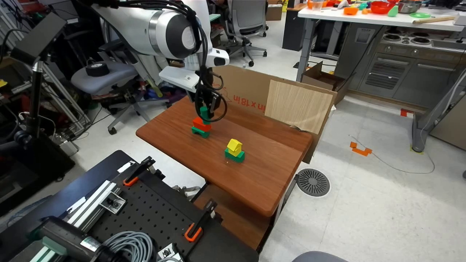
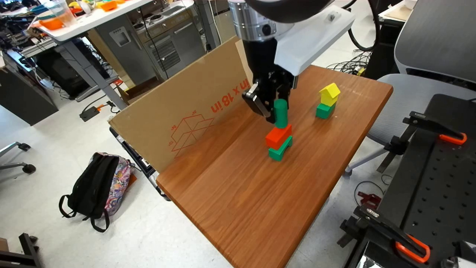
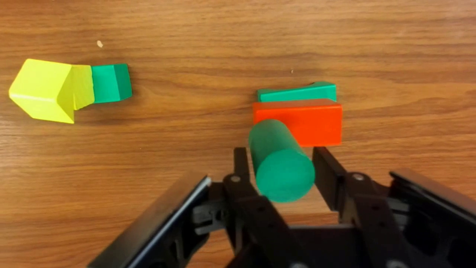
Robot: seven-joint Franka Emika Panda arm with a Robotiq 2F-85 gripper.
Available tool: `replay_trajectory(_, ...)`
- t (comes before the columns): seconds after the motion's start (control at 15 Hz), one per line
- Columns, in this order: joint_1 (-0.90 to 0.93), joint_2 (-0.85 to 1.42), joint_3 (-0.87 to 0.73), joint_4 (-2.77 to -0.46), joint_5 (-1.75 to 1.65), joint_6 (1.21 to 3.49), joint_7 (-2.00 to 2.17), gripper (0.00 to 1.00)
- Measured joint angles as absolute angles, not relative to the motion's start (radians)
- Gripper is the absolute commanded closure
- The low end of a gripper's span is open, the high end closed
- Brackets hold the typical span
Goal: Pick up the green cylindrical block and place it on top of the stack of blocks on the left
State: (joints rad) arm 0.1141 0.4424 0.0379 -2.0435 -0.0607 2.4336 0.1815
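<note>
The green cylindrical block [image 3: 285,175] is upright between the fingers of my gripper [image 3: 279,154] in the wrist view. Narrow gaps show beside it, so the gripper looks slightly open around it. The stack is a red-orange block [image 3: 316,126] on a green arch block [image 3: 305,93], under the cylinder. In both exterior views the cylinder [image 1: 204,113] [image 2: 280,113] appears to stand on the red-orange block [image 1: 198,124] [image 2: 278,138], near one end. I cannot tell if it bears fully on it. My gripper [image 2: 278,106] points down, beside the cylinder, just above the stack.
A yellow house-shaped block [image 1: 235,146] sits on a green block [image 1: 235,156] elsewhere on the brown table [image 1: 255,189]. An upright cardboard sheet [image 2: 193,111] lines one table edge. A black perforated board with clamps [image 1: 160,207] stands beside the table.
</note>
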Motion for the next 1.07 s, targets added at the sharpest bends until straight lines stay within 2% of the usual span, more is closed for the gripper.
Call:
replay_trajectory(0.2, 0.117, 0.44, 0.038, -2.038, -0.061, 2.434, 0.183, 0.0)
replay_trajectory(0.53, 0.116, 0.385, 0.04, -2.039, -0.052, 2.405, 0.182, 0.0)
replay_trajectory(1.07, 0.092, 0.221, -0.001, -2.05, -0.115, 2.222, 0.176, 0.0)
